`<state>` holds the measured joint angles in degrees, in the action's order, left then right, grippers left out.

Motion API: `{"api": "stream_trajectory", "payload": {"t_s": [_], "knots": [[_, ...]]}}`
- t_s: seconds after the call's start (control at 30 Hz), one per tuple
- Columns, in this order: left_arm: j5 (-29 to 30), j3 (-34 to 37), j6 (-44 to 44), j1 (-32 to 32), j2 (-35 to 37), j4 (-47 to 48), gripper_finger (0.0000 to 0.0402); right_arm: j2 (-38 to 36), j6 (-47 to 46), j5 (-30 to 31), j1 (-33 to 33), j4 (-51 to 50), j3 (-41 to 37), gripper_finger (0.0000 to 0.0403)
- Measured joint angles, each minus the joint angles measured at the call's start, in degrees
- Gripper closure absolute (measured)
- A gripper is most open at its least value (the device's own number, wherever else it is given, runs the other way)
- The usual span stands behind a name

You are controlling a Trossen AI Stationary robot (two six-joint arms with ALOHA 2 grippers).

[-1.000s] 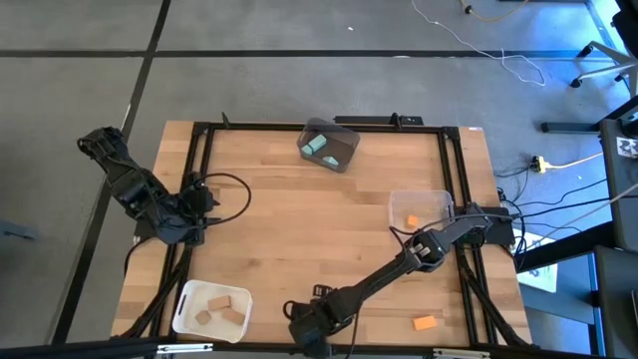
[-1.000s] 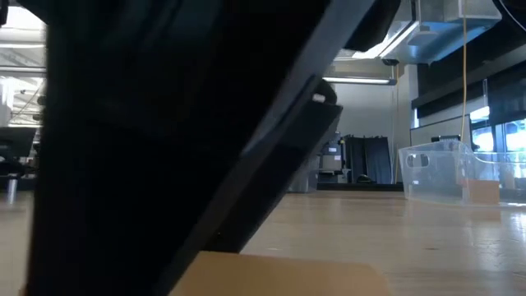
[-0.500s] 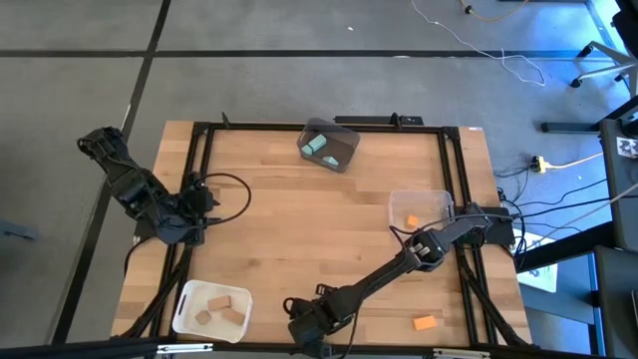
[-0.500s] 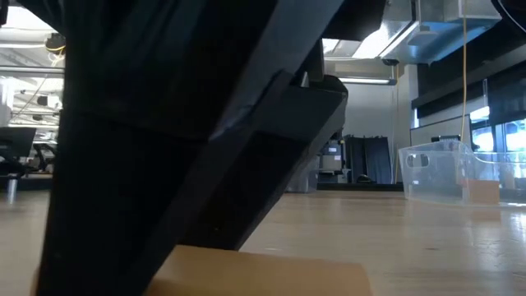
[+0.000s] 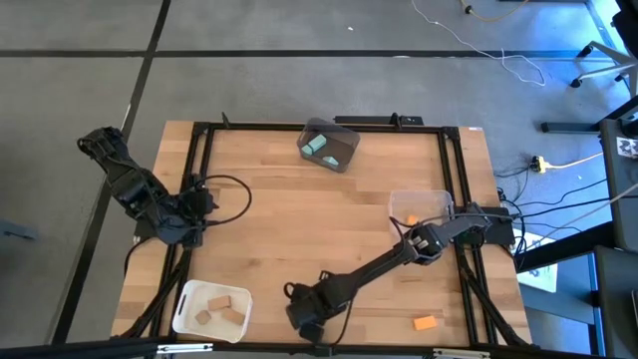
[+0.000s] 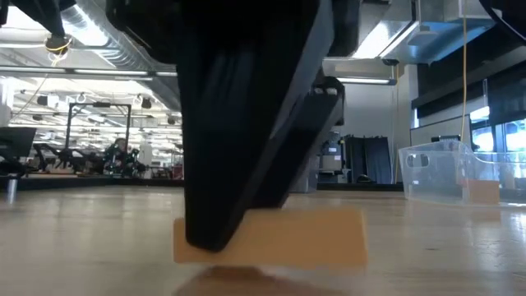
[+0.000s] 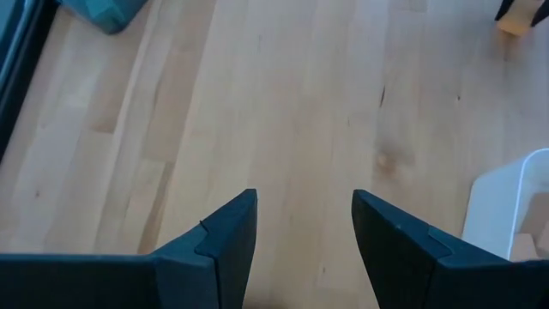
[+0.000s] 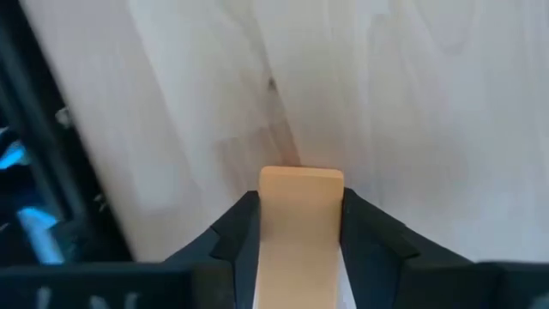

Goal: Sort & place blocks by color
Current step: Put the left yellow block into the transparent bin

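Note:
My right gripper (image 5: 304, 317) reaches to the table's near edge, a little left of the middle, and is shut on an orange block (image 6: 279, 237). The high view hides that block under the gripper. An orange block (image 5: 426, 322) lies flat on the table near the front right. Tan blocks lie in the white bin (image 5: 189, 317), teal ones in the dark grey bin (image 5: 344, 158), and an orange one (image 5: 412, 220) in the clear bin (image 5: 439, 199). My left gripper (image 7: 304, 232) stands open above bare wood at the table's left edge. My right gripper pinches the orange block's two opposite sides (image 8: 268, 219) between its two fingers. The fingers (image 6: 238, 164) come steeply from above, pointing down. The block hangs level just clear of the table, with its shadow on the wood beneath it.
The black frame rails (image 5: 199, 179) run along the table's left, right and far sides. Wide bare wood lies in the table's middle between the three bins. Cables trail on the floor beyond the right edge.
My right gripper has risen and drawn away from the table's near edge, rolling a little at the wrist. The orange block has come up with it and now hangs clear of the wood.

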<state>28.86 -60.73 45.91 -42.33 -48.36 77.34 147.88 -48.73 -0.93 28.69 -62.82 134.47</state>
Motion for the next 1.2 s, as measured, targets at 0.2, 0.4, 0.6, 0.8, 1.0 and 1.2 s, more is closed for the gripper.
{"api": "stream_trajectory", "payload": {"t_s": [0.2,0.4,0.6,0.8,1.0,1.2], "knots": [[-0.08,0.0,0.0,0.02,-0.02,-0.07,0.0218,-0.72,2.31,-3.48,-1.81,-0.91,0.24,0.0275],[-0.06,0.0,-0.02,0.02,0.0,-0.04,0.0218,-1.22,2.83,-3.65,-3.42,-3.35,0.33,0.0275],[-0.06,0.0,-0.02,0.02,0.0,-0.04,0.0218,-2.02,4.6,-3.65,-4.53,-5.9,0.4,0.0275],[-0.06,0.0,-0.02,0.04,-0.02,0.02,0.0218,-5.14,7.68,-2.9,-5.39,-10.66,0.44,0.0275],[-0.05,0.0,-0.02,0.04,-0.01,0.04,0.0218,-10.88,8.15,3.41,-5.93,-19.71,0.51,0.0275],[-0.04,0.0,-0.02,0.04,-0.02,0.0,0.0218,-17.18,5.22,11.35,-6.04,-27.24,0.3,0.0275]]}}
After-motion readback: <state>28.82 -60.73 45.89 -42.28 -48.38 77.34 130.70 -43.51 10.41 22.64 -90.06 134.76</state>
